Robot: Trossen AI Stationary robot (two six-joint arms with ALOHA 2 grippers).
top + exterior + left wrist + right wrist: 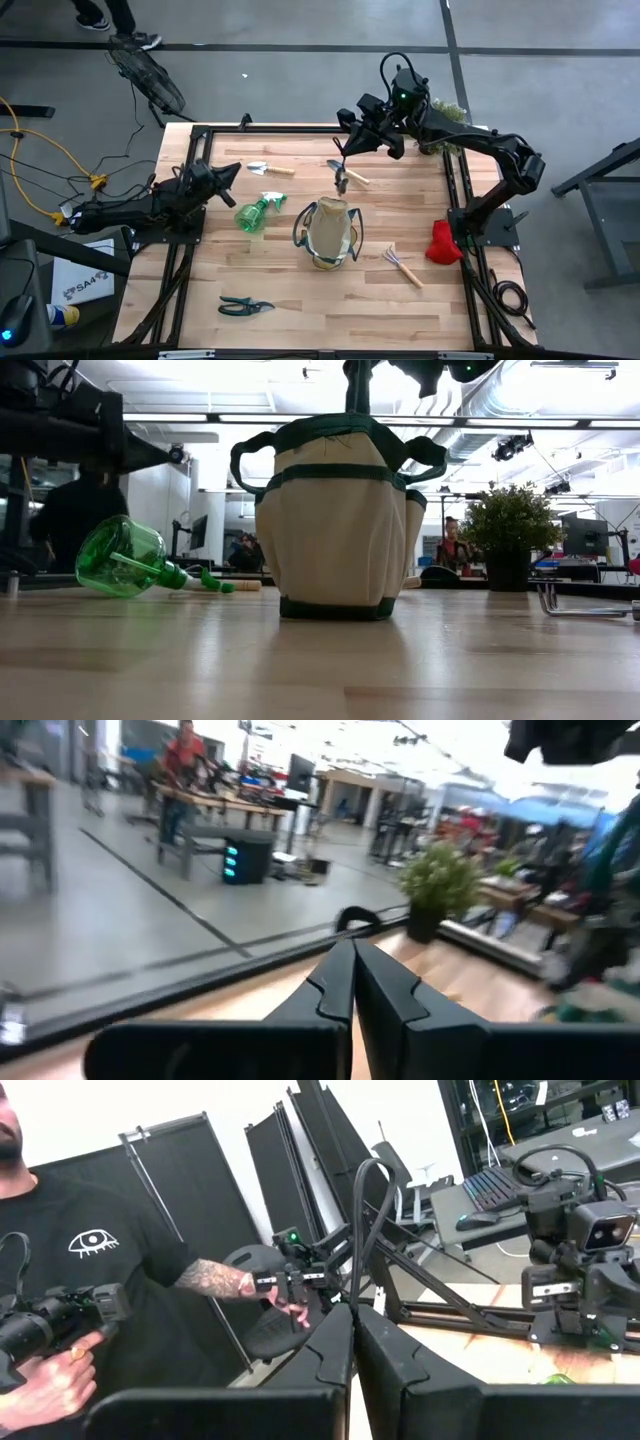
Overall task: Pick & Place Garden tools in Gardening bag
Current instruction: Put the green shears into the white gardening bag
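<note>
While closed, right gripper fingers (342, 152) above trowel (342, 175), behind gardening bag (329, 233)

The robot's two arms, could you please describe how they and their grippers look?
Both arms are dark, nearly black, built of jointed segments. The right arm carries looping black cables and a small green light near its wrist. The left arm is equally dark, with cables trailing off the table's edge. Each ends in a two-finger gripper: the left gripper and right gripper show matte black, angular fingers tapering to a point.

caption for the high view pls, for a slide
Gardening bag mid-table among scattered garden tools; right gripper shut above a trowel, left gripper shut at the table's left edge.
</note>
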